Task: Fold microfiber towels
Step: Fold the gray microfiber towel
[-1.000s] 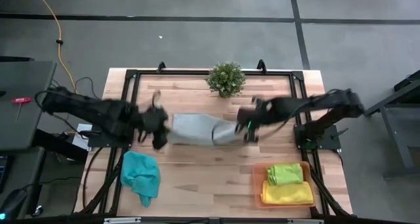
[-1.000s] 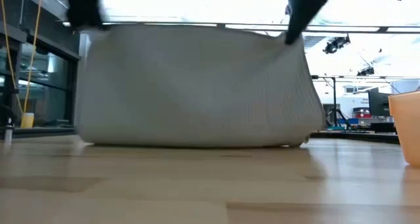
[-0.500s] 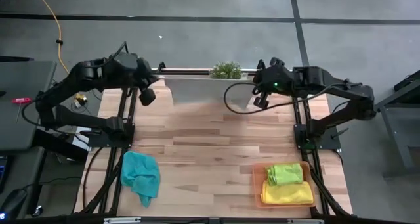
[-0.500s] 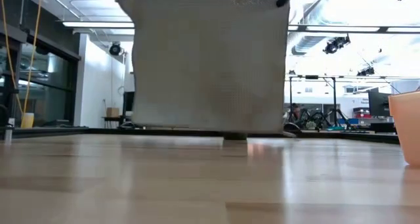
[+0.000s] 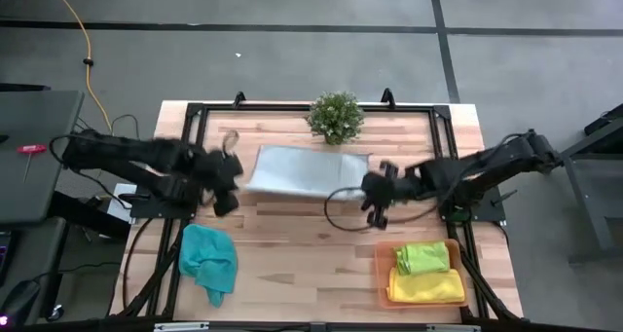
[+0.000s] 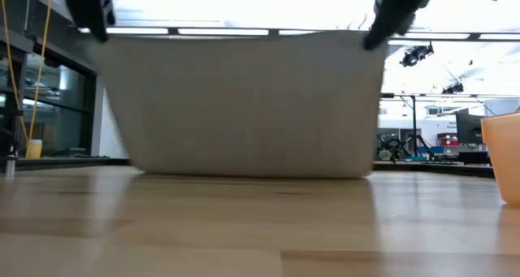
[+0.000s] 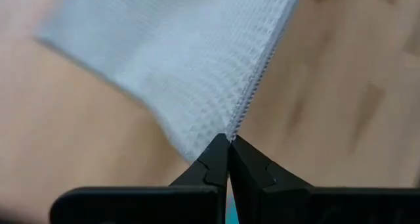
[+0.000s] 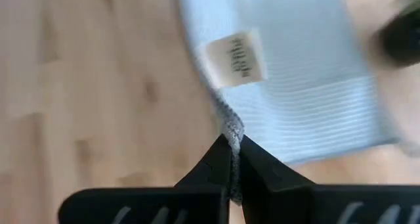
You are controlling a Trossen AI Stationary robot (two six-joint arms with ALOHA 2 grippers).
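The light grey towel (image 5: 304,170) is spread between my two grippers and slopes down from them; in the low view its lower edge (image 6: 252,175) meets the table toward the far side. My left gripper (image 5: 232,173) is shut on its near left corner, my right gripper (image 5: 378,194) on its near right corner, which has a white label (image 8: 235,56). A teal towel (image 5: 207,260) lies crumpled at the near left. A lime green towel (image 5: 422,257) and a yellow towel (image 5: 426,287) lie folded in the orange tray (image 5: 382,274). My left gripper (image 7: 228,145) pinches the grey towel's corner (image 7: 226,133) between its two fingertips, at the hemmed edge. The corner is raised off the table, and the cloth spreads away from the fingers. My right gripper (image 8: 235,145) pinches the towel's other raised corner (image 8: 231,129) between its fingertips, just below the label. The top edge (image 6: 244,35) runs straight between the two grippers.
A small potted plant (image 5: 336,116) stands at the far edge, just behind the grey towel. The orange tray stands at the near right corner; its wall shows in the low view (image 6: 502,159). Bare wood lies between the grey towel and the near edge.
Both grippers lifted the grey towel high over the far edge, where it hung clear, then came down and back toward the near edge. The towel's lower edge has landed on the table and the cloth now slopes up to the held corners.
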